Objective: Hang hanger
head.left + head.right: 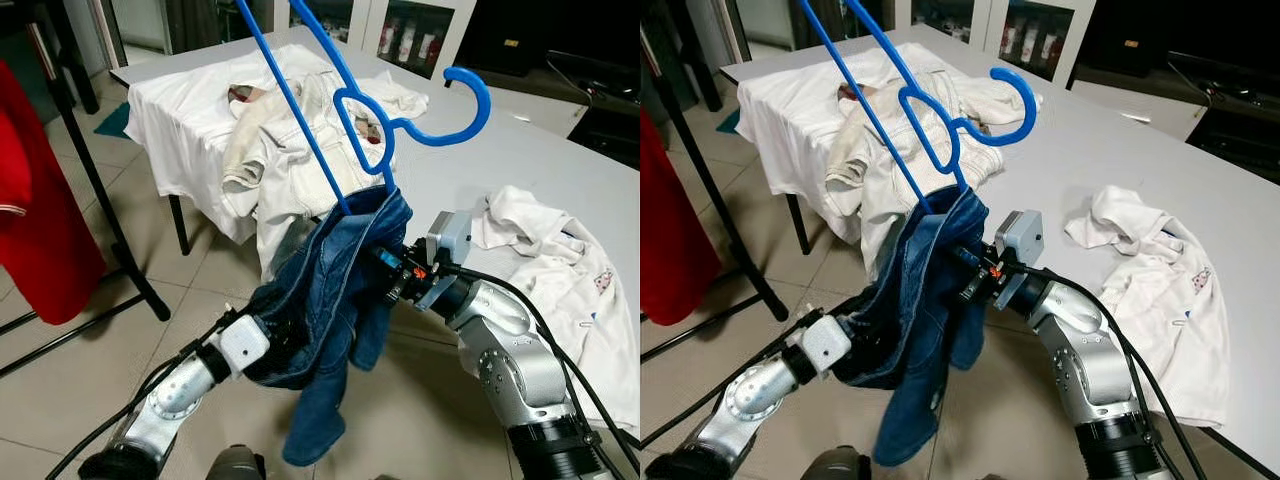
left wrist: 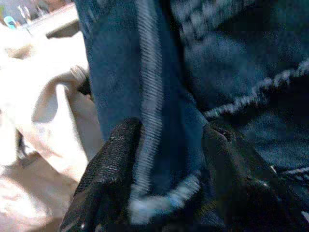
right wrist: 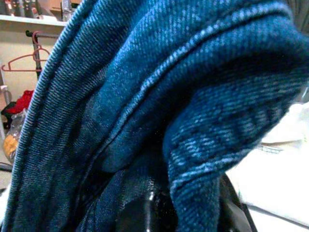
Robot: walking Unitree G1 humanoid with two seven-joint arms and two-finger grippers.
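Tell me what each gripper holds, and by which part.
Left gripper pinches a stitched hem edge of the dark blue denim garment. Right gripper is buried in its upper folds, below the blue plastic hanger; its hold cannot be told.

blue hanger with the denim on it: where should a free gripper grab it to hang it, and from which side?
Probably the neck of the blue hanger, just below the open hook, coming from the robot's right. The hook points toward the table, and the neck is bare. The denim garment covers the lower end, where both grippers already clamp fabric.
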